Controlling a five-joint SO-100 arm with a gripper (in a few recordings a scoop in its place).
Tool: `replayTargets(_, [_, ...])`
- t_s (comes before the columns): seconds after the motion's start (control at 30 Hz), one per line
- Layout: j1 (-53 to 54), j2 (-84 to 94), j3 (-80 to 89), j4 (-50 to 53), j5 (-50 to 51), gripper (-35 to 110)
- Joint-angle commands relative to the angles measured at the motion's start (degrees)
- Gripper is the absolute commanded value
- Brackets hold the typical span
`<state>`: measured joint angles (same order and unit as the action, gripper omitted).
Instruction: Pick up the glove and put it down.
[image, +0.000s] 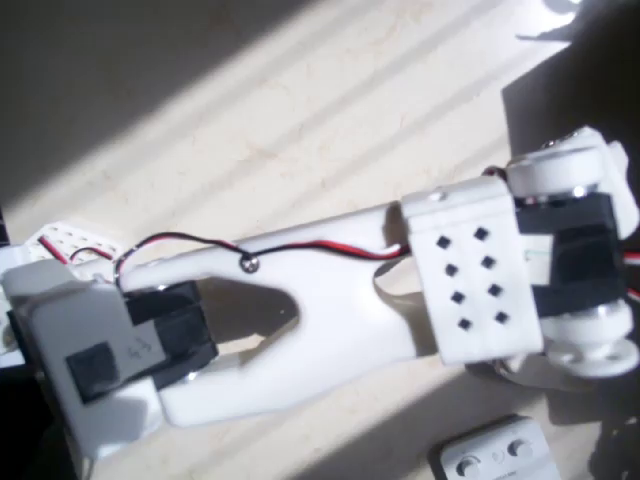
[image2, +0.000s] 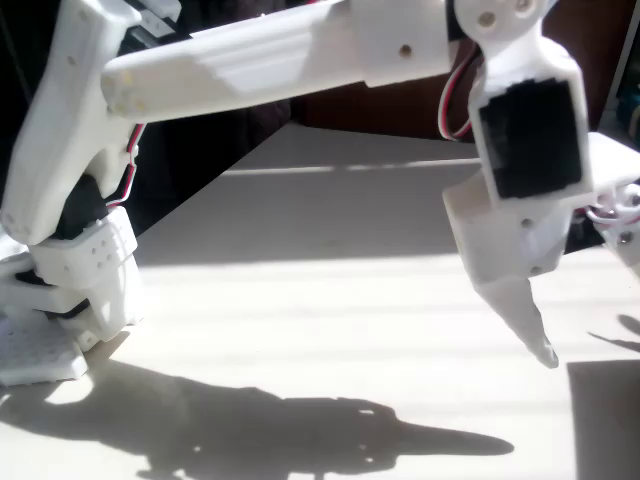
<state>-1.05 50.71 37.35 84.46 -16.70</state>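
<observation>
The table (image2: 330, 300) is sunlit and bare under the white arm (image: 330, 300). The gripper (image2: 530, 320) hangs at 4 o'clock in the fixed view, nothing held, open or clenched can't be told. No glove is spotted, so a blind descent could just jab the tabletop.

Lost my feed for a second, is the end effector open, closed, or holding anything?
End effector: raised above the table, nothing seen in it; open or closed cannot be told.

White arm (image: 330, 300) stretches across the sunlit table (image: 250, 120).
</observation>
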Motion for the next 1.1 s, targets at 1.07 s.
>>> replayTargets(1.07, [-0.8,-6.5,-0.4,-11.0,0.4,1])
